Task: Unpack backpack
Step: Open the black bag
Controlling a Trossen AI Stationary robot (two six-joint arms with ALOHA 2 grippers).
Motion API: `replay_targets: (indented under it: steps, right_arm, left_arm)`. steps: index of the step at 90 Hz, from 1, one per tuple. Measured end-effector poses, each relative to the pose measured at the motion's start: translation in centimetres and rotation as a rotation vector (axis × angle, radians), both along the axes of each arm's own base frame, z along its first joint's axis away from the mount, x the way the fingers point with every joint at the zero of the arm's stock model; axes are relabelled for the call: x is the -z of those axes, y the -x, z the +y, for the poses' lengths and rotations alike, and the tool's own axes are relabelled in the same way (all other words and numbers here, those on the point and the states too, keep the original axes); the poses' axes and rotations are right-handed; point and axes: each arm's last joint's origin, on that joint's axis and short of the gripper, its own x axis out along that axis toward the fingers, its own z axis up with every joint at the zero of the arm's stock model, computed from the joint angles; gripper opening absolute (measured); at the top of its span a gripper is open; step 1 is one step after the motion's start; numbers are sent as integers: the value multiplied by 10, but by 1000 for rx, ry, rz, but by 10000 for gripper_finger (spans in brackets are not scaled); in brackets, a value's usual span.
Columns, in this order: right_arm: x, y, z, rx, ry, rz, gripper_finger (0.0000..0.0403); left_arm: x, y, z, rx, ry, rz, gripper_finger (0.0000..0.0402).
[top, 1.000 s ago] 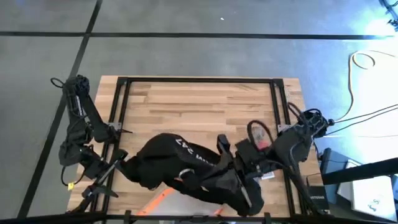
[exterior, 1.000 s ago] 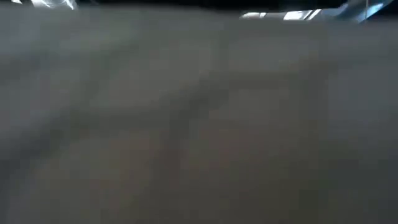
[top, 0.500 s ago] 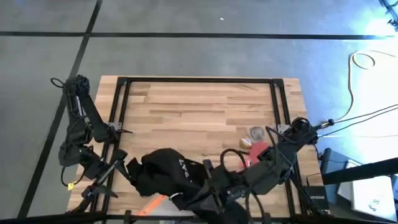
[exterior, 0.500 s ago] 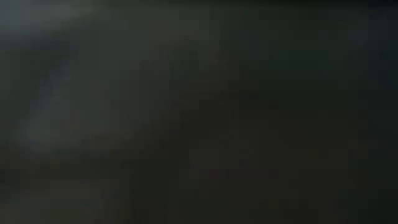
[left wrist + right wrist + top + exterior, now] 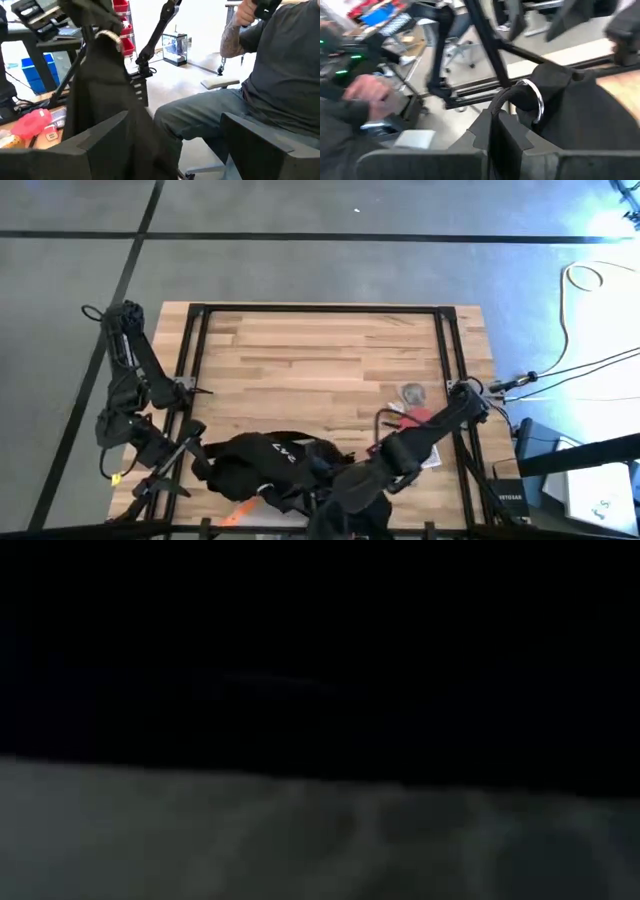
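The black backpack (image 5: 270, 468) with white lettering lies crumpled along the table's near edge. In the left wrist view its fabric (image 5: 100, 95) rises tall, with a silver ring (image 5: 109, 36) at the top. My right gripper (image 5: 338, 498) reaches from the right to the near edge and is shut on a black strap loop (image 5: 496, 102). My left gripper (image 5: 192, 448) stands open at the backpack's left end, with fabric in front of one finger (image 5: 95, 145); whether it touches, I cannot tell. Dark fabric fills the low view. My right gripper (image 5: 500, 125) pinches a narrow black strap loop (image 5: 495, 107) of the backpack between its two shut fingers, close to a silver ring (image 5: 537, 100). The loop arches up out of the fingers. The backpack's fabric (image 5: 580, 100) bunches just beyond them, its lower part on the table.
An orange-trimmed strip (image 5: 242, 508) shows under the backpack at the near edge. A red item (image 5: 416, 416) and a small round thing (image 5: 411, 392) lie at the table's right. A seated person (image 5: 280, 70) is close beyond the near edge. The far half of the wooden table (image 5: 320, 345) is bare.
My right gripper has gone toward the table's near edge and leftward, keeping its hold. The backpack has been dragged with it a little leftward along the near edge, bunching up. The red item and small things at the right have been uncovered.
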Motion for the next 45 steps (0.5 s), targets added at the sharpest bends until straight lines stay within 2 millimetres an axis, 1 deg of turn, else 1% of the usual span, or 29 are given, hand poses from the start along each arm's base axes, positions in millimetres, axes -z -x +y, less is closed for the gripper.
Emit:
replay_targets:
  steps: [13,33,45]
  right_arm:
    - [11,-8,-2,22,27,2,3]
    - [47,-22,3,-22,53,-1,3]
    - [60,-22,-5,-15,81,30,3]
  left_arm:
    - [4,0,1,-1,10,55,298]
    - [5,0,0,-4,7,54,298]
    - [6,0,0,-12,-15,50,298]
